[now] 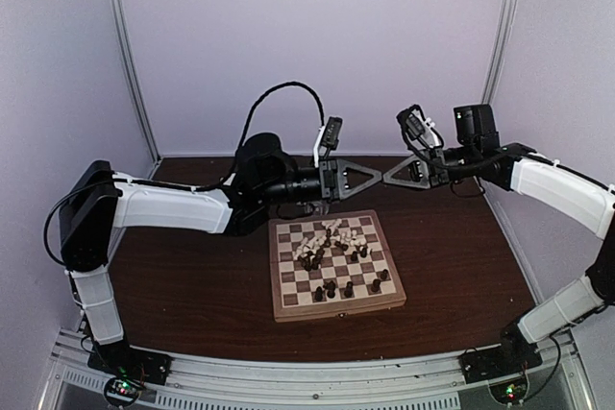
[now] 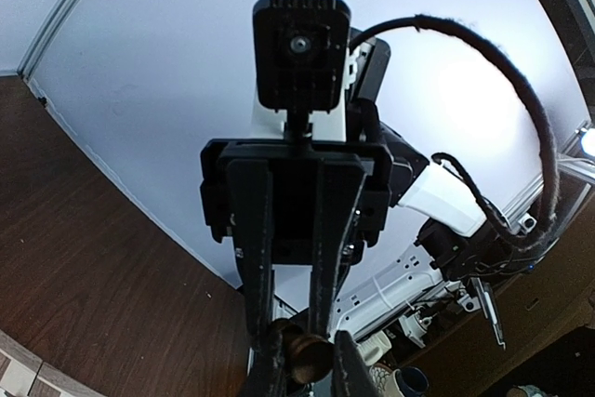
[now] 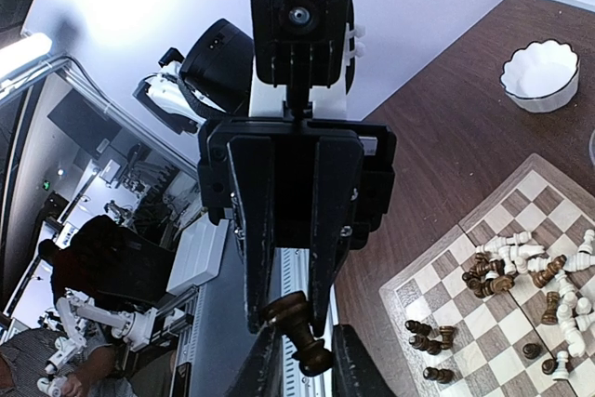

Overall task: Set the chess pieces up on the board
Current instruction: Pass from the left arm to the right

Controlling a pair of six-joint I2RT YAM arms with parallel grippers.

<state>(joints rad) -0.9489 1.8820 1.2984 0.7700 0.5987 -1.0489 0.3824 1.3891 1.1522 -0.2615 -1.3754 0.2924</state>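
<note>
The two grippers meet tip to tip in the air above the board's (image 1: 336, 311) far edge. A dark brown chess piece (image 3: 302, 327) spans both. My left gripper (image 2: 307, 369) is shut on its wide base. My right gripper (image 3: 302, 364) has closed in on its narrower head end (image 3: 316, 360). In the top view the left gripper (image 1: 370, 177) and right gripper (image 1: 394, 175) hide the piece. A jumbled heap of cream and dark pieces (image 1: 332, 237) lies toppled on the far half of the checkered board (image 3: 390, 290). A few dark pieces (image 1: 332, 288) stand nearer the front.
A white scalloped bowl (image 3: 539, 74) sits on the dark brown table (image 1: 192, 285) beyond the board. Cables (image 1: 288, 88) loop above the left wrist. Pale walls close the cell on three sides.
</note>
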